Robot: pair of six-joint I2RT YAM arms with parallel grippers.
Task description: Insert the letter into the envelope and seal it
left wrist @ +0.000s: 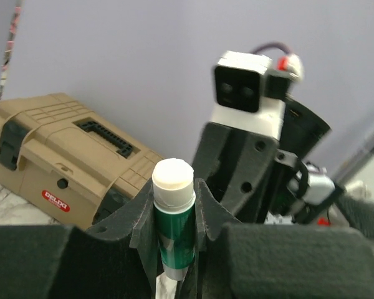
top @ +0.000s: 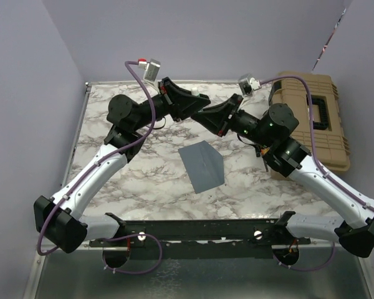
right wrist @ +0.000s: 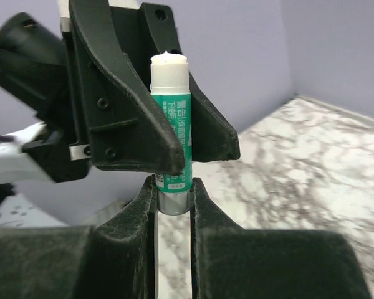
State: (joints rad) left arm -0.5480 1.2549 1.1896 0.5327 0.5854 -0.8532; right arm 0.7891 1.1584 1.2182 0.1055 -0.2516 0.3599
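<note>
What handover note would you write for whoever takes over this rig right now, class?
Left tool: shut on the uncapped glue stick, held above the table.
Right tool: closed on the stick's base.
Envelope: flat on the marble table, near its middle.
Letter: not in view; possibly inside.
Done: glue stick lifted, cap off.
Left: glue the flap, press it shut.

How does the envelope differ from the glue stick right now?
The envelope is flat and blue-grey; the glue stick is round, green, white-topped. The envelope lies untouched on the table; the glue stick is held in the air by the left gripper and right gripper.
</note>
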